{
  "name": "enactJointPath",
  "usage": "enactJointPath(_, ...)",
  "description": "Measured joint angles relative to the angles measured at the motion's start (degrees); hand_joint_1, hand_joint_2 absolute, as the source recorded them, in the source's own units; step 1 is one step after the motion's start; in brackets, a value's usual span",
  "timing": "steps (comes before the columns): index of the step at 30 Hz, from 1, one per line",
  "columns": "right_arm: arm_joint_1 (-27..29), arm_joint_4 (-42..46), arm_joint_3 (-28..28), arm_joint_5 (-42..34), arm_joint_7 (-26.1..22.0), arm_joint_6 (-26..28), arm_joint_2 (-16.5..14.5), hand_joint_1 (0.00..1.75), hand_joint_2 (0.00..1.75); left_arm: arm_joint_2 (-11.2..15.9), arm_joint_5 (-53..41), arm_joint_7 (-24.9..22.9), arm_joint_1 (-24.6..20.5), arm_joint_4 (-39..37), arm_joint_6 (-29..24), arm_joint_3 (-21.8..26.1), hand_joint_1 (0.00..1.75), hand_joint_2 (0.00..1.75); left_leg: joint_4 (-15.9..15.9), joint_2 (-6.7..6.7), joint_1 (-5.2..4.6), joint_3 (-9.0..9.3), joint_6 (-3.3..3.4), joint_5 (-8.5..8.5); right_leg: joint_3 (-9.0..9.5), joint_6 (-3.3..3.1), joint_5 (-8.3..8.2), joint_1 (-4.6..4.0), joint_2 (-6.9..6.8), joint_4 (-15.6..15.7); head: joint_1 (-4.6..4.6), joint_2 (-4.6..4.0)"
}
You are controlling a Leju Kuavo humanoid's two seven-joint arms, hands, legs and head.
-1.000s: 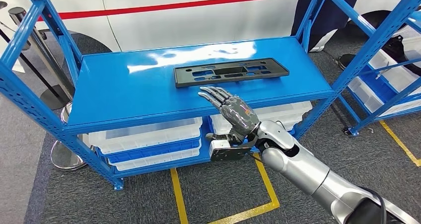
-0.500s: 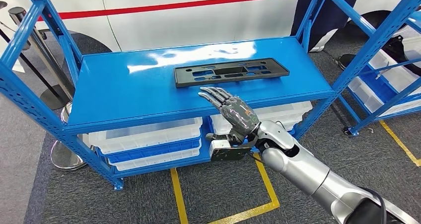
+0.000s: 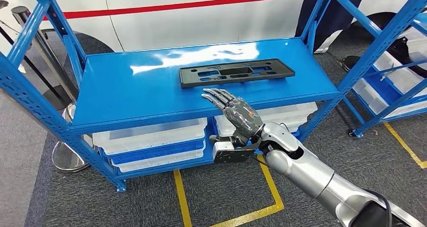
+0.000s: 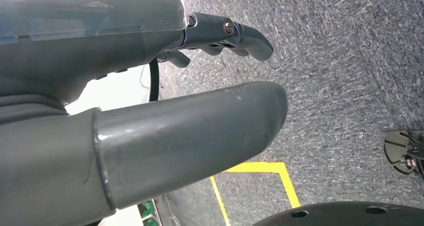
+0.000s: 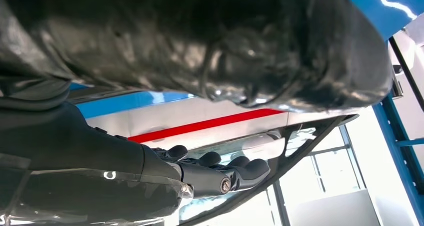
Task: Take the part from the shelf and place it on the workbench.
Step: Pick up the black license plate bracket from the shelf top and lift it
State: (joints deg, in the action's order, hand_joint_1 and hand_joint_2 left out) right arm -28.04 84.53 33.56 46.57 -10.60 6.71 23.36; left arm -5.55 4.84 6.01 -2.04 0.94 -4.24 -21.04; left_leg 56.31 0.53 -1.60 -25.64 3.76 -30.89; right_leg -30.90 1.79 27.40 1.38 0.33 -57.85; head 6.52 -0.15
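One part is seen flat on shelf | judged light, stiff, thin | long edge is advised | right hand spread, empty.

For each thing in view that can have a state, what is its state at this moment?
black part: lying flat on the top shelf, not held.
right robot hand: holds nothing, fingers extended, over the shelf's front edge just short of the part.
left robot hand: holds nothing, hanging over the carpet floor.
blue shelf: top board bears the part alone.
white bins: stowed on the lower shelf.
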Motion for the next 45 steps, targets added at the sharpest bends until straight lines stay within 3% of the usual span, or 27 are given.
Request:
enactJointPath(2,-0.1,0.0,-0.1,0.0,0.0,0.0,0.0,0.00,0.00,0.0,0.1,0.1,0.0,0.0,0.0,0.0,0.00,0.00,-0.4,0.00,0.17,0.21,0.58,0.24,-2.59,-0.01,1.85,-0.11,-0.13,-4.5,0.01,0.00)
enactJointPath(4,0.1,-0.1,-0.1,0.0,0.0,0.0,0.0,0.00,0.00,0.0,0.1,0.1,0.0,0.0,0.0,0.0,0.00,0.00,-0.4,0.00,-0.08,0.22,0.92,0.15,-7.54,-0.29,4.13,-0.27,-0.19,-12.6,0.02,0.00)
enactJointPath(6,0.4,-0.2,-0.1,0.0,0.0,0.0,0.0,0.00,0.00,0.0,0.1,0.1,0.1,0.0,0.0,0.0,0.00,0.00,-0.4,0.08,-0.53,0.66,1.24,-0.24,-11.30,-0.97,3.36,-0.67,-0.18,-16.9,0.02,0.00)
enactJointPath(7,0.5,-0.3,-0.1,0.0,0.0,0.0,0.0,0.00,0.00,0.0,0.1,0.1,0.1,0.0,0.0,0.0,0.00,0.00,-0.4,0.16,-0.79,1.10,1.39,-0.57,-11.65,-1.57,1.23,-1.01,-0.16,-15.8,0.02,0.00)
enactJointPath(8,0.5,-0.3,-0.1,0.0,0.0,0.0,0.0,0.00,0.00,0.0,0.1,0.1,0.1,0.0,0.0,0.0,0.00,0.00,-0.4,0.24,-1.09,1.68,1.48,-0.98,-10.94,-2.42,-1.76,-1.50,-0.11,-12.5,0.02,0.00)
enactJointPath(10,0.5,-0.4,-0.1,0.0,0.0,0.0,0.0,0.00,0.00,-0.2,0.1,0.1,0.2,0.0,0.1,0.0,0.00,0.00,-0.5,0.32,-1.37,2.44,1.53,-1.81,-8.90,-4.44,-5.69,-2.36,-0.06,-6.5,-0.20,0.00)
enactJointPath(12,0.4,-0.4,-0.1,0.0,0.0,0.0,0.0,0.00,0.00,-0.5,0.2,0.1,0.3,-0.1,0.1,0.0,0.00,0.00,-0.6,0.29,-1.00,2.40,1.07,-2.30,-7.88,-5.69,-5.94,-3.10,-0.20,-4.1,-0.42,0.00)
enactJointPath(13,0.3,-0.4,-0.2,0.0,0.0,0.0,0.1,0.00,0.00,-0.5,0.2,0.2,0.1,-0.1,0.1,0.0,0.00,0.00,-0.9,0.22,-0.82,2.41,0.76,-2.41,-7.57,-5.93,-5.83,-3.40,-0.28,-3.5,-0.49,0.00)
enactJointPath(16,0.0,-0.2,-0.4,0.0,0.0,0.0,0.1,0.00,0.00,-0.4,0.2,0.2,-0.3,-0.1,0.2,-0.1,0.00,0.00,-0.9,0.01,-1.00,3.21,-0.04,-3.37,-4.30,-6.06,-4.75,-2.43,-0.33,0.8,-0.48,0.01)
enactJointPath(18,-0.1,-0.2,-0.4,0.0,-0.1,0.0,0.1,0.00,0.00,-0.4,0.2,0.2,-0.3,-0.1,0.2,-0.1,0.00,0.00,5.0,-0.06,-0.19,-0.09,-1.32,-5.30,-2.06,-5.51,-4.28,-1.34,-0.37,3.2,-0.67,0.00)
enactJointPath(20,0.0,-0.3,-0.4,0.0,0.0,0.0,0.1,0.00,0.00,-0.3,0.2,0.3,-0.3,-0.1,0.2,-0.1,0.00,0.00,12.4,-0.07,1.17,-5.77,-2.90,-6.62,-0.92,-4.56,-3.64,-0.43,-0.52,3.7,-0.70,0.00)
enactJointPath(22,0.2,-0.4,-0.3,0.0,0.0,0.0,0.1,0.00,0.00,-0.2,0.2,0.3,-0.1,-0.1,0.2,-0.1,0.00,0.00,13.6,-0.14,2.67,-9.14,-4.80,-3.55,0.18,-2.73,-2.42,0.86,-0.60,3.4,-0.71,0.00)
enactJointPath(24,0.3,-0.5,-0.3,0.0,0.0,0.0,0.0,0.00,0.00,0.0,0.4,0.3,0.3,-0.2,0.1,-0.2,0.00,0.00,8.8,-0.23,4.05,-9.40,-7.18,2.15,1.09,-0.49,-0.79,2.35,-0.53,2.4,-0.73,0.00)
enactJointPath(25,0.2,-0.6,-0.3,0.0,0.0,0.0,0.0,0.00,0.00,-0.2,0.5,0.3,0.5,-0.2,0.2,-0.2,0.00,0.00,6.7,-0.21,4.36,-9.10,-8.06,3.70,1.08,0.59,0.02,2.79,-0.45,1.5,-1.02,0.00)
enactJointPath(27,0.2,-0.8,-0.3,-0.1,0.0,0.0,-0.1,0.00,0.00,-0.3,0.7,0.3,0.6,-0.3,0.2,-0.4,0.00,0.00,5.6,0.18,4.36,-9.13,-7.62,3.33,0.38,2.04,1.09,2.95,-0.26,-0.2,-1.54,0.00)
enactJointPath(28,0.1,-0.8,-0.3,-0.3,0.0,-0.1,-0.1,0.00,0.00,-0.4,0.8,0.4,0.6,-0.3,0.2,-0.5,0.00,0.00,5.9,0.35,4.39,-9.36,-6.63,2.88,0.04,2.36,1.26,2.82,-0.18,-0.7,-1.76,0.00)
enactJointPath(30,-0.1,-0.9,-0.4,-1.1,0.0,-0.2,-0.2,0.00,0.00,-0.3,0.8,0.5,0.5,-0.3,0.1,-0.7,0.00,0.00,6.6,0.60,4.34,-9.59,-5.02,2.17,-0.12,2.49,1.53,2.79,-0.17,-1.1,-1.59,0.00)
enactJointPath(32,-0.4,-1.0,-0.7,-1.8,-0.1,-0.4,-0.3,0.00,0.00,-0.3,0.9,0.6,0.5,-0.3,0.1,-1.0,0.00,0.00,6.7,0.69,4.06,-9.18,-4.27,1.66,-1.66,2.15,2.89,2.71,-0.50,-4.3,-1.50,0.00)
enactJointPath(35,-0.7,-1.1,-1.0,-2.2,-0.1,-0.6,-0.4,0.00,0.00,-0.3,1.0,0.6,0.5,-0.3,0.1,-1.3,0.00,0.00,5.7,0.80,3.12,-7.99,-3.83,1.39,-9.02,0.85,6.43,1.49,-0.92,-16.2,-1.46,0.00)
enactJointPath(37,-0.7,-1.3,-1.1,-2.3,-0.1,-0.7,-0.5,0.00,0.00,-0.2,1.1,0.6,0.5,-0.3,0.1,-1.3,0.00,0.00,4.8,1.02,1.92,-6.74,-3.46,1.16,-12.57,-1.06,5.37,-0.11,-0.88,-19.5,-1.46,0.00)
enactJointPath(38,-0.7,-1.4,-1.1,-2.3,-0.1,-0.8,-0.5,0.00,0.00,-0.2,1.1,0.6,0.5,-0.3,0.1,-1.4,0.00,0.00,4.2,1.15,1.10,-5.92,-3.18,1.02,-12.78,-2.62,3.12,-1.15,-0.76,-17.9,-1.45,0.00)
enactJointPath(39,-0.8,-1.5,-1.1,-2.3,-0.1,-0.8,-0.6,0.00,0.00,-0.2,1.2,0.6,0.5,-0.3,0.0,-1.4,0.00,0.00,3.5,1.29,0.29,-5.00,-2.80,0.90,-12.09,-4.87,0.06,-2.44,-0.26,-14.3,-1.46,0.00)
enactJointPath(41,-0.7,-1.5,-1.1,-2.3,-0.1,-0.8,-0.6,0.00,0.00,-0.7,1.2,0.6,0.6,-0.4,0.0,-1.4,0.00,0.00,2.2,1.50,-0.29,-3.54,-2.22,0.71,-9.91,-10.40,-5.01,-4.40,1.69,-7.5,-2.17,0.00)
enactJointPath(42,-0.7,-1.6,-1.2,-2.3,-0.1,-0.9,-0.5,0.00,0.00,-1.0,1.2,0.6,0.6,-0.4,0.1,-1.4,0.00,0.00,1.7,1.58,0.09,-3.08,-2.33,0.70,-8.93,-12.49,-6.34,-5.12,2.48,-5.3,-2.50,0.00)
enactJointPath(43,-0.9,-1.6,-1.2,-2.3,-0.1,-0.9,-0.5,0.00,0.00,-1.3,1.2,0.6,0.6,-0.5,0.1,-1.4,0.00,0.00,1.1,1.68,0.82,-2.71,-2.72,0.69,-8.16,-13.73,-6.80,-5.49,2.89,-4.4,-2.78,0.00)
enactJointPath(44,-1.1,-1.6,-1.3,-2.3,-0.1,-0.9,-0.5,0.00,0.00,-1.4,1.2,0.6,0.6,-0.5,0.1,-1.4,0.00,0.00,0.4,1.87,1.25,-2.17,-3.28,0.79,-7.38,-14.06,-7.16,-5.93,2.67,-3.4,-2.75,0.00)
enactJointPath(45,-1.5,-1.5,-1.4,-2.3,-0.1,-0.8,-0.5,0.00,0.00,-1.6,1.2,0.7,0.5,-0.5,0.2,-1.4,0.00,0.00,-0.6,1.91,1.57,-1.35,-3.41,0.76,-5.94,-14.23,-7.39,-5.71,2.55,-1.6,-2.55,0.00)
